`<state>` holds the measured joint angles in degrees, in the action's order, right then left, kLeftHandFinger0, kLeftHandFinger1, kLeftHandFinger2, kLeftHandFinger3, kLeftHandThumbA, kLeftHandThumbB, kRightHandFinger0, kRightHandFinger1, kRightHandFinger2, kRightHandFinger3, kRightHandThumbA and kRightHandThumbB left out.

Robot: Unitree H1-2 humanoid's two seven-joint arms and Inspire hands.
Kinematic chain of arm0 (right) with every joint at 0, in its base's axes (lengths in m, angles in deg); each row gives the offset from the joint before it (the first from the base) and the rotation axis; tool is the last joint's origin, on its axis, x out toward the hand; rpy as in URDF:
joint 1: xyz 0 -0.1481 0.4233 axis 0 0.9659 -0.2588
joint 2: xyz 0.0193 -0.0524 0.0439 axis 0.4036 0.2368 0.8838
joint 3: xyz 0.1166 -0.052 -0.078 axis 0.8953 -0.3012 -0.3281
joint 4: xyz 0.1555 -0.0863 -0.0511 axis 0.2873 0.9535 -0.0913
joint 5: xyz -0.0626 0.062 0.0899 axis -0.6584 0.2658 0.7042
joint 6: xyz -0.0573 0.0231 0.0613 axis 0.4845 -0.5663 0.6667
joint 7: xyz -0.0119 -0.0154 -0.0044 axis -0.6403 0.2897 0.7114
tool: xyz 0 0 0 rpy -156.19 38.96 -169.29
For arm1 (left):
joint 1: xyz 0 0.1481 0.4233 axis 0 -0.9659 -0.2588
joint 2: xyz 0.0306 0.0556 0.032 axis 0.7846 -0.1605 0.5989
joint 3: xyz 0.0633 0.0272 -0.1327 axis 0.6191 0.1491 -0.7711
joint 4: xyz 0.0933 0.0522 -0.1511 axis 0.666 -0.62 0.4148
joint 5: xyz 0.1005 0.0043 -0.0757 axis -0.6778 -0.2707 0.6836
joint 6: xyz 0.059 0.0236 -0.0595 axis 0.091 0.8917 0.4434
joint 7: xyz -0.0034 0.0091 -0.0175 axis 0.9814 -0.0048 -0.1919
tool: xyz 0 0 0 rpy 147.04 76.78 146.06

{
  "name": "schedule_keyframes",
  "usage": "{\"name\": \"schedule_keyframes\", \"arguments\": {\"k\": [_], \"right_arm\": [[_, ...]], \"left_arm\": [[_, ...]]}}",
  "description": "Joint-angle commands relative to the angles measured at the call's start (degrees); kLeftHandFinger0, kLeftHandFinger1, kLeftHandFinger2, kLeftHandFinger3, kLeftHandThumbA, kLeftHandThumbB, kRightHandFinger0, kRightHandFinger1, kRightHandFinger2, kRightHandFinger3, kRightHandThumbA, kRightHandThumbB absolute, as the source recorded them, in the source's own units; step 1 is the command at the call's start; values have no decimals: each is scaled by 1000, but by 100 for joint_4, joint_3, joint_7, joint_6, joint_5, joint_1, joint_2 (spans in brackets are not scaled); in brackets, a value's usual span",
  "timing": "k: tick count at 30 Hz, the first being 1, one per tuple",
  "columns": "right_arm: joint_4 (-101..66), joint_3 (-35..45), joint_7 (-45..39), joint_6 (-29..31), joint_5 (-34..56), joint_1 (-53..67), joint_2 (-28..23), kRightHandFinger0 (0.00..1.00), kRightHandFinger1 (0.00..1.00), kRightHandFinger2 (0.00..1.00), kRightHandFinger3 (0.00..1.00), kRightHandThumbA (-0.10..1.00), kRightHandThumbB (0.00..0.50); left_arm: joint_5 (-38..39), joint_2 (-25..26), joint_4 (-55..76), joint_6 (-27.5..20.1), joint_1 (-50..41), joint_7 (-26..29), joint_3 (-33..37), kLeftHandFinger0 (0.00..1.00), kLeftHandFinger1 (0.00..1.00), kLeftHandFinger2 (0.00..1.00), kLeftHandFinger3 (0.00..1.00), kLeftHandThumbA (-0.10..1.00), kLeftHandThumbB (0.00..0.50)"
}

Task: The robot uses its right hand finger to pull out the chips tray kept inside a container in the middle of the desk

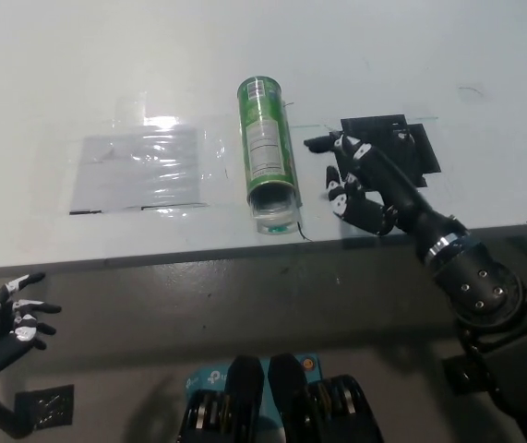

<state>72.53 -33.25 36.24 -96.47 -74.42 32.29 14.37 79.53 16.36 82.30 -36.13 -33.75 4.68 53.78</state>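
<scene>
Pale desk, green chips container lying mid-desk, open mouth toward robot; right hand beside it, one finger out, empty; should hook the tray low; left hand idle, spread.

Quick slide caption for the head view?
Black right hand reaching toward the lying green chips container; white left hand idle.

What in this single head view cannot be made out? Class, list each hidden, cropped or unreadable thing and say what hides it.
- Chips tray: inside the green container; only a pale glimpse shows at its open end, so its shape is unclear.
- Container label: print too small to read.
- Black patch on the desk: partly covered by the right hand.
- Left hand: its wrist is cut off by the picture's left edge, below the desk.
- Clear plastic sheet: glare hides its detail.
</scene>
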Motion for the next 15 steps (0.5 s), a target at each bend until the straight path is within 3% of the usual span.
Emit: {"name": "schedule_keyframes", "arguments": {"k": [1, 7, 15], "right_arm": [[111, -60, -132, 619, -165, -358, 15, 34, 69, 791, 784, -100, 175], [286, -219, -170, 509, -352, -341, 141, 57, 104, 783, 770, -100, 167], [717, -371, -213, 933, -412, -417, 368, 25, 88, 742, 753, -100, 167]], "left_arm": [[2, 252, 171, 58, 136, -90, -91, 476, 518, 625, 893, -100, 51], [25, 298, 100, 28, 218, -112, -93, 473, 513, 614, 872, -98, 65], [100, 302, 92, 3, 259, -157, -119, 461, 508, 610, 867, -100, 58]]}}
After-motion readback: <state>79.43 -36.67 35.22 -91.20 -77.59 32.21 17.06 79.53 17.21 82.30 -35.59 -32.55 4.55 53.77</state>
